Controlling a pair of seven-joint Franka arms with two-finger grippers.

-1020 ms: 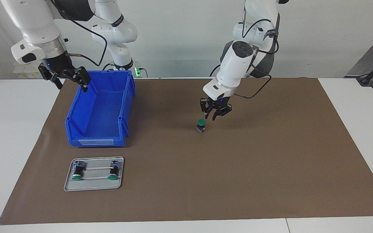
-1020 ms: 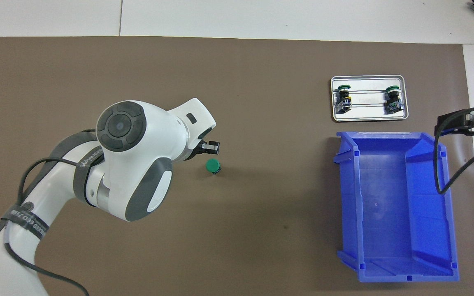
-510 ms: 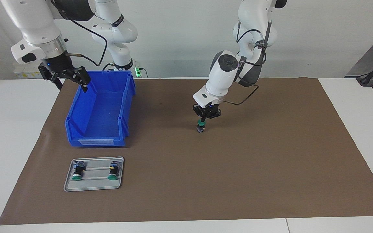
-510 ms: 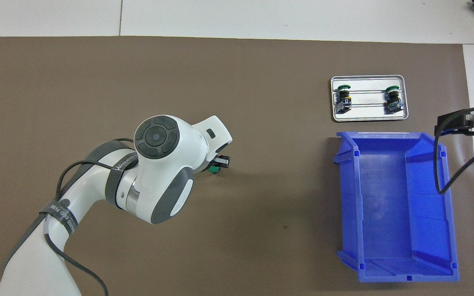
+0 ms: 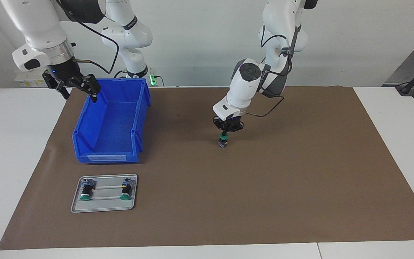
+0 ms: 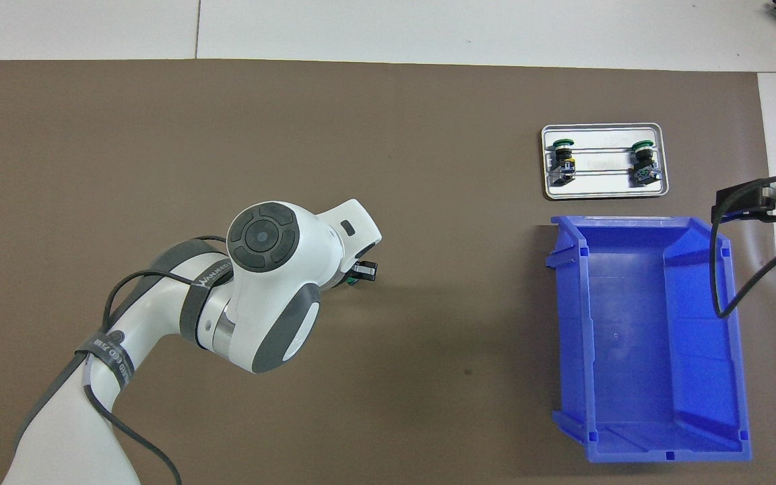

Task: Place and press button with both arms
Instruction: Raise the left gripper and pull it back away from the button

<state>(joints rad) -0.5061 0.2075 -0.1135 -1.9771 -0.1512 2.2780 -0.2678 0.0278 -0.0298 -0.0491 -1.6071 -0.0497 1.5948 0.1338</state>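
A button (image 5: 222,141) with a green cap stands upright on the brown mat (image 5: 300,172), near the middle of the table. My left gripper (image 5: 224,134) points straight down over it, shut, with its joined fingertips resting on the cap. In the overhead view the left wrist hides most of the button (image 6: 349,283), and only a green sliver shows beside the left gripper (image 6: 354,276). My right gripper (image 5: 79,96) hangs open and empty above the corner of the blue bin toward the right arm's end, and it shows at the edge of the overhead view (image 6: 758,204).
An empty blue bin (image 5: 110,155) (image 6: 644,222) sits at the right arm's end of the mat. Just farther from the robots lies a metal tray (image 5: 102,208) (image 6: 603,194) with two more green-capped buttons (image 5: 86,189) (image 5: 125,189) on their sides.
My left gripper came down from beside and above the button onto its cap, and its fingers closed together. The right arm has not moved.
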